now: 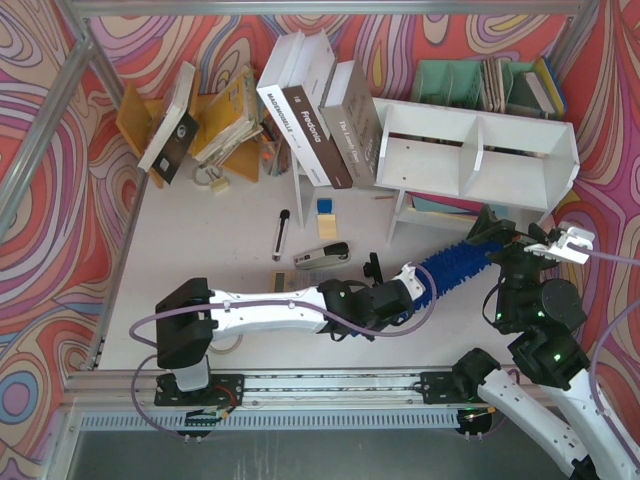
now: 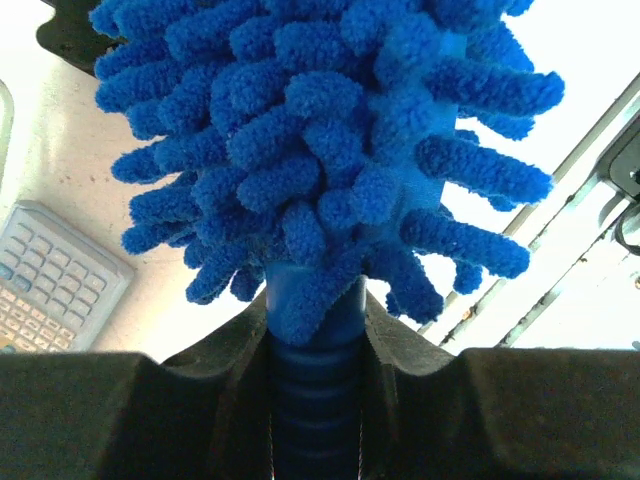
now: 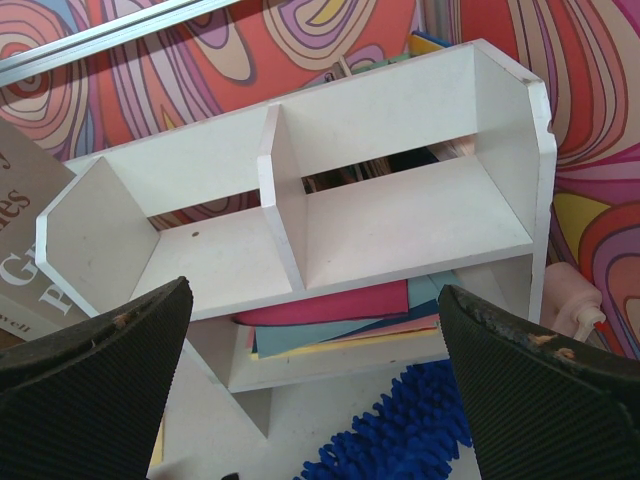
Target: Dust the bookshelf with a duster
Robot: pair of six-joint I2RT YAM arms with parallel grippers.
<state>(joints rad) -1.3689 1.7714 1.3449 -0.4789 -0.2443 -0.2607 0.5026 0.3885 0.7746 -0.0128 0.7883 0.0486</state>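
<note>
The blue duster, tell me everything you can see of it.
The duster is bright blue, with a fluffy head of thick noodle-like bristles and a ribbed blue handle. The left gripper is shut on the handle just below the head. It reaches low over the table, head pointing toward the foot of the white bookshelf, outside both compartments.

Fluffy blue duster (image 1: pixel 455 265) aslant before white two-compartment bookshelf (image 1: pixel 520 172)
</note>
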